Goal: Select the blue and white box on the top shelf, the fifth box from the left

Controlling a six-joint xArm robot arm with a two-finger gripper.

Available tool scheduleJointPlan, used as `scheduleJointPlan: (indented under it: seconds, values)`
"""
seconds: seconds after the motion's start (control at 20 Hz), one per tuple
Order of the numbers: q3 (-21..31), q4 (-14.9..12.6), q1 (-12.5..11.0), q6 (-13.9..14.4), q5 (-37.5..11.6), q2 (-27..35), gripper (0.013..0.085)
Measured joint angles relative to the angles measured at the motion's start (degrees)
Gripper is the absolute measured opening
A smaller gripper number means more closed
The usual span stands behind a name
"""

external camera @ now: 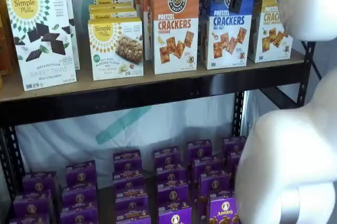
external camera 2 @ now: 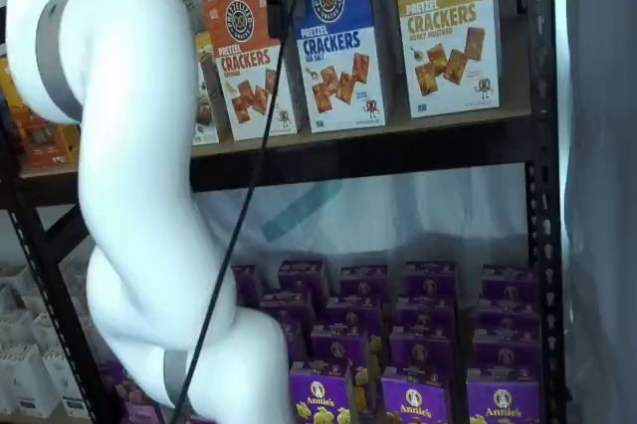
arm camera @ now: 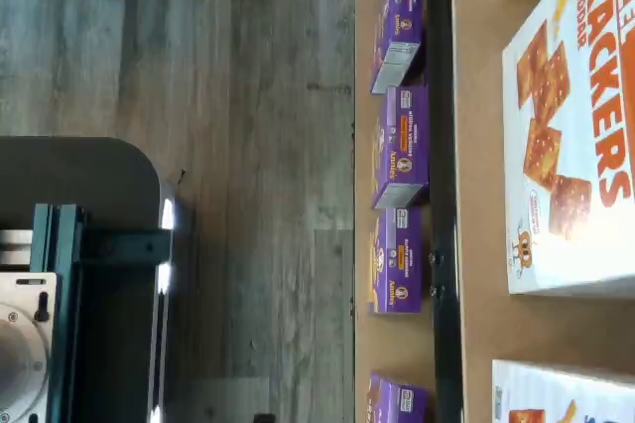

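Hovered before the blue and white box [external camera: 227, 24], jaws spread wide, empty; judged light, crushable cardboard, best pinched across its narrow sides.

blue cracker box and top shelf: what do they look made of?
Blue box: looks like printed cardboard, slightly glossy; flat panels, crisp folded edges, print on every visible face.
Top shelf: tan board, probably particleboard or MDF, matte, no visible grain. Its front beam and uprights look like black-painted steel; holes run down one upright.
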Motion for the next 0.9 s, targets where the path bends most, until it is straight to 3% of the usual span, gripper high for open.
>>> scheduleJointPlan:
  seconds: [0.25,0.45,0.9]
  values:
    - [2.8,-2.3,2.6,1.4,-2.8,-1.1,0.0850]
    - [3.7,-1.7,3.3,2.2,-3.6,-1.3,0.0850]
    - [0.5,-0.5,3.3,2.9,-0.9,0.0,0.0850]
